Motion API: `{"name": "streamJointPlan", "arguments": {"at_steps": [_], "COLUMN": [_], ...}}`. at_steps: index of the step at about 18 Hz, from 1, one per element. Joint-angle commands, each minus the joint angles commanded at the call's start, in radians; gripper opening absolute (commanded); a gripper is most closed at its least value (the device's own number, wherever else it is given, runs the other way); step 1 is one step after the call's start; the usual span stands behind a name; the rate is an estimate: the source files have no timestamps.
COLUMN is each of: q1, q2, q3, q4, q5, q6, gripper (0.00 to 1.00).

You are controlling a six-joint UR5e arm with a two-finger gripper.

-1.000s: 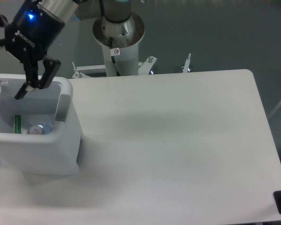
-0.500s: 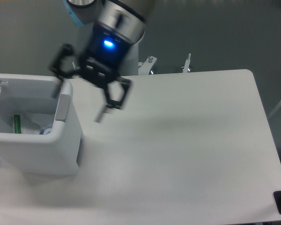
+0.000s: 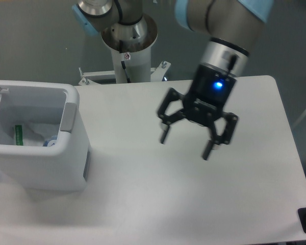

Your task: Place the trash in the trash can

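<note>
white table [image 3: 194, 204] against a grey floor. gripper [image 3: 186, 145] hangs over mid-table, fingers spread wide, holding nothing. wrapper [image 3: 33, 133] and bottle [image 3: 50, 141] lie inside the trash can [image 3: 61, 158] at left. both judged light, crumpled, springy; pinch at a fold if regrasped.

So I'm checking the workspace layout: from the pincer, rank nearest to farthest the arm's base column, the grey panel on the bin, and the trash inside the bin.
1. Base column, behind and to the pincer's left.
2. Grey panel, on the bin's near wall.
3. Trash, deeper inside the bin, far left.
</note>
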Motion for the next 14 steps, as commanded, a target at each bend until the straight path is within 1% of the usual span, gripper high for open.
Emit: {"name": "streamJointPlan", "arguments": {"at_steps": [2,3,4,7,11,12,14], "q1": [-0.002,-0.002,-0.003,-0.003,-0.015,-0.017,-0.02], "q2": [0.003,0.003,0.002,-0.017,-0.038,-0.038,-0.037], "q3": [-0.029,-0.041,-0.045,-0.046,-0.046,-0.046,-0.046], "q4": [0.002,0.002,0.002,0.0,-0.011,-0.024,-0.07], "q5": [0.184,0.256,0.298,0.376,0.479,0.496,0.515], "q6": [0.08,0.11,0.128,0.155,0.238,0.25,0.289], "gripper": [1.0,1.0,1.0,1.0,1.0,1.0,1.0]}}
